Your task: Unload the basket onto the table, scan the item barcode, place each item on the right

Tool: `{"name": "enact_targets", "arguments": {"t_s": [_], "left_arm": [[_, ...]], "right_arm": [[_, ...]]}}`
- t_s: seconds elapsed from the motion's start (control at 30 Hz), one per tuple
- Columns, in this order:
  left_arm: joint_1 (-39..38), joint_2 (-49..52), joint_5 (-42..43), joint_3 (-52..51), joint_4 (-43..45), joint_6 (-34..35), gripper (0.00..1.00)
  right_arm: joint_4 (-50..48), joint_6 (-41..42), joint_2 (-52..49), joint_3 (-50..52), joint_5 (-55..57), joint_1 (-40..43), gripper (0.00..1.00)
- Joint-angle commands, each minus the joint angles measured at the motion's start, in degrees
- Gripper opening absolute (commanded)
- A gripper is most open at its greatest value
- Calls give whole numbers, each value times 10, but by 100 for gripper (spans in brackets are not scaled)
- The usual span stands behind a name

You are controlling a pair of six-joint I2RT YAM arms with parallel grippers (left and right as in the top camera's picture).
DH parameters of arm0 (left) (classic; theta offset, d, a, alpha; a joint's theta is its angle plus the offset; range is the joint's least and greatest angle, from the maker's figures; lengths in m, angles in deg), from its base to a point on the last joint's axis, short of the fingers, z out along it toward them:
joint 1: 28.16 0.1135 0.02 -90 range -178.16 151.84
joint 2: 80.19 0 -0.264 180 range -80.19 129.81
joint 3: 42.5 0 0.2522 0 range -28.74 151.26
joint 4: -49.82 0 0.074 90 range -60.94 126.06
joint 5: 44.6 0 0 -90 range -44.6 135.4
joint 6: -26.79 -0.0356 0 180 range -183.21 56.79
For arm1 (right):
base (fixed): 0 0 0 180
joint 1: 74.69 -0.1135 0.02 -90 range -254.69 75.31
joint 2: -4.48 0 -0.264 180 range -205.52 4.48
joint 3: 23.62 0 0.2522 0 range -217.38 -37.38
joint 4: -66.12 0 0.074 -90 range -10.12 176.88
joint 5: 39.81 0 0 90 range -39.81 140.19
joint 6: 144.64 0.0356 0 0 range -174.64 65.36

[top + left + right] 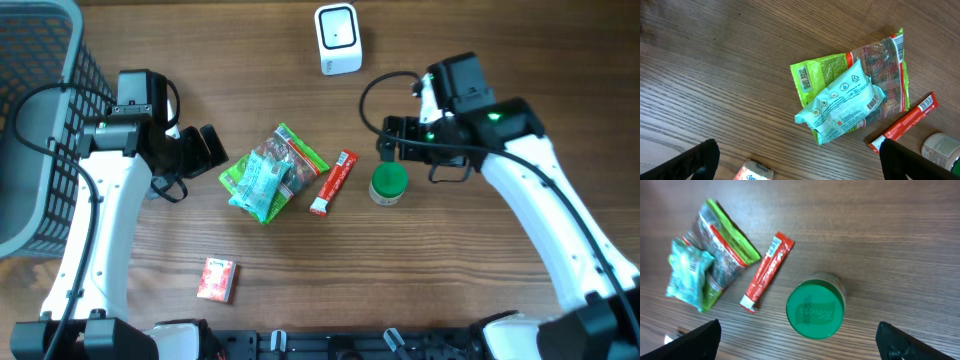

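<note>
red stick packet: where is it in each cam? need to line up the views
Overhead: red stick packet lies at centre, between the snack bags and the green-lid jar.
Left wrist: red stick packet at the right edge, lower half, slanted.
Right wrist: red stick packet left of centre, slanted.
Shared landmark: green-lid jar, close beside the packet in all three views.

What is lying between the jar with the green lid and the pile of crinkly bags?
A long red stick packet lies between the jar and the bags, touching neither. The overhead view shows it best.
</note>
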Motion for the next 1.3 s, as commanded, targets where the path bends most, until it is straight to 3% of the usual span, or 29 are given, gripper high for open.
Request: {"name": "enact_targets", "arguments": {"t_s": [0.0, 0.33, 0.7, 0.8, 1.27], "left_arm": [[2, 1, 5, 0, 0, -7, 100], [2, 1, 5, 0, 0, -7, 100], [2, 1, 5, 0, 0, -7, 100], [2, 1, 5, 0, 0, -7, 100], [2, 1, 5, 0, 0, -7, 100]], "right_arm": [[1, -22, -54, 10, 30, -18, 100], [-27, -64, -169, 10, 63, -44, 100], [-19, -66, -202, 11, 26, -44, 100], [-14, -65, -204, 11, 27, -45, 80], [-15, -43, -219, 29, 37, -45, 79]]}}
